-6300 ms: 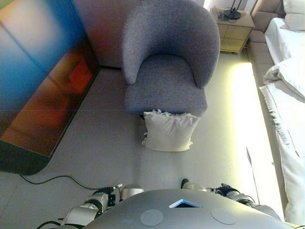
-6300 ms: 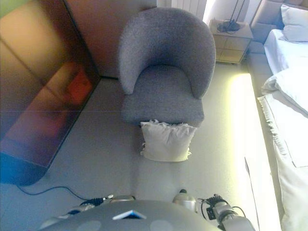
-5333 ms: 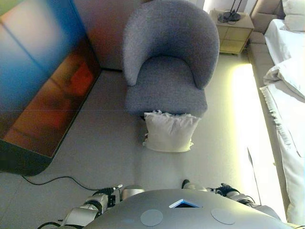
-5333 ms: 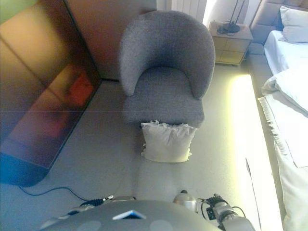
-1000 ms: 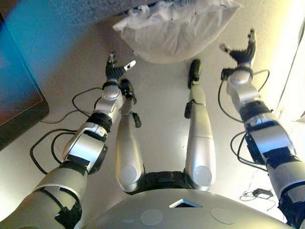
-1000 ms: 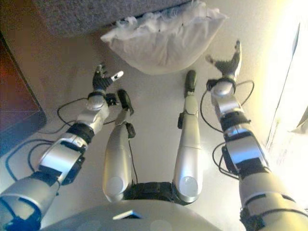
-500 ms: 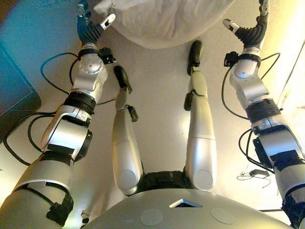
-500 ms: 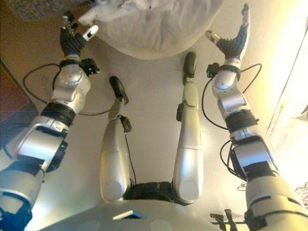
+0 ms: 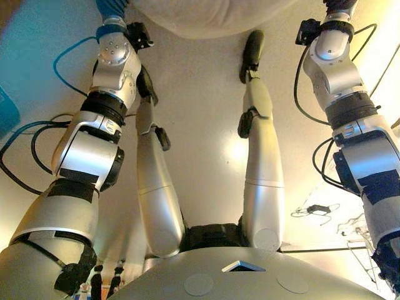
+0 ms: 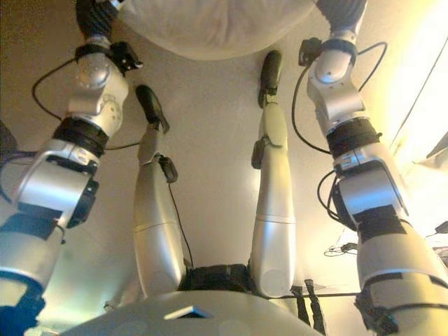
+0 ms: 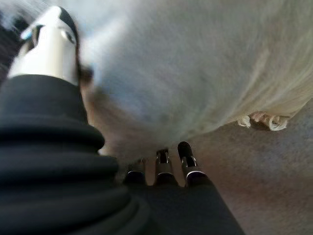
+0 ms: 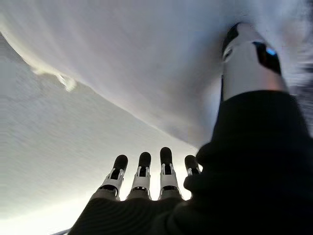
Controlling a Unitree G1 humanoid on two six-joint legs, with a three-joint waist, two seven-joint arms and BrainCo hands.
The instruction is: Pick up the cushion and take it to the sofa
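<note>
The cushion point(image 10: 210, 28) is seen on the floor point(image 9: 200, 125) at the top edge of the head views, its long axis lying across them from left to right. It is off-white, plump and softly creased. The left robot hand point(image 11: 161, 166) and right robot hand point(image 12: 146, 178) are spread open at its two ends, fingers straight beneath it, thumbs against the cloth.
</note>
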